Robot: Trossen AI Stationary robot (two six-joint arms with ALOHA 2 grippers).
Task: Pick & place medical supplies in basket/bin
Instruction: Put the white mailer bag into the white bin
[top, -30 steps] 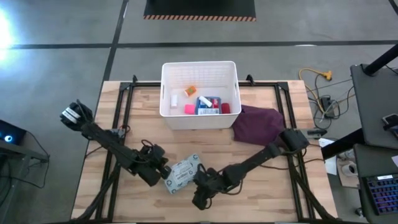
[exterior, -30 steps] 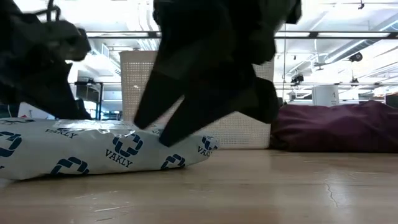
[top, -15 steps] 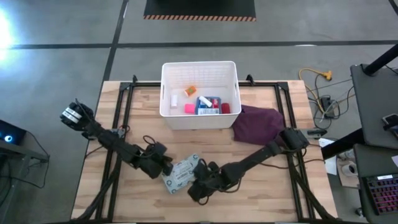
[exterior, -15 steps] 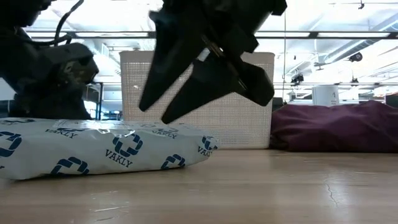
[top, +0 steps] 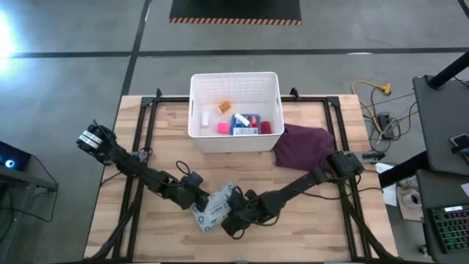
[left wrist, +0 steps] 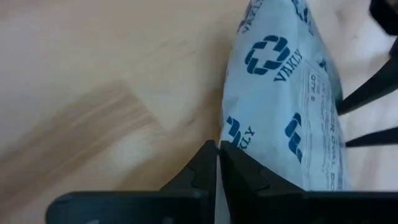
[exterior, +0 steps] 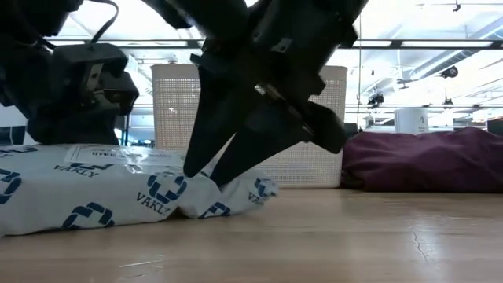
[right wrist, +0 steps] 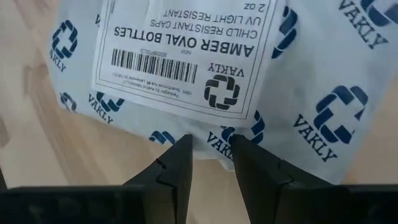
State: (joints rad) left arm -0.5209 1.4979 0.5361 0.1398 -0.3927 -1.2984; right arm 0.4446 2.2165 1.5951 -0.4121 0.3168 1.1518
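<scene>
Lying on the wooden surface [top: 322,235] near its front edge, the whitish flat packet [top: 214,207] is sitting between the two hands, well apart from the white bin [top: 235,142] at the far side. The packet is printed with blue VAKLY logos and carries a white label reading "amber oval bottles". The right hand [top: 229,220] is pressing down on the packet's near edge with its fingers [right wrist: 177,163] standing narrowly apart; in the low view the packet is dimpling under the tips, and in the right wrist view a little fold of the wrapper is sitting in the gap between them, so the hand is pinching the packet's edge. The left hand [top: 203,197] is resting at the packet's opposite side, its fingers [left wrist: 199,168] pressed flat together with nothing between them, their tips touching or just beside the wrapper.

Inside the bin are lying the blue first-aid box [top: 246,123], a pink cube [top: 223,128], a red bottle [top: 266,127], a small orange item [top: 224,107] and a white piece [top: 206,116]. Just beside the bin's right wall, a maroon cloth [top: 306,146] is lying bunched on the surface.
</scene>
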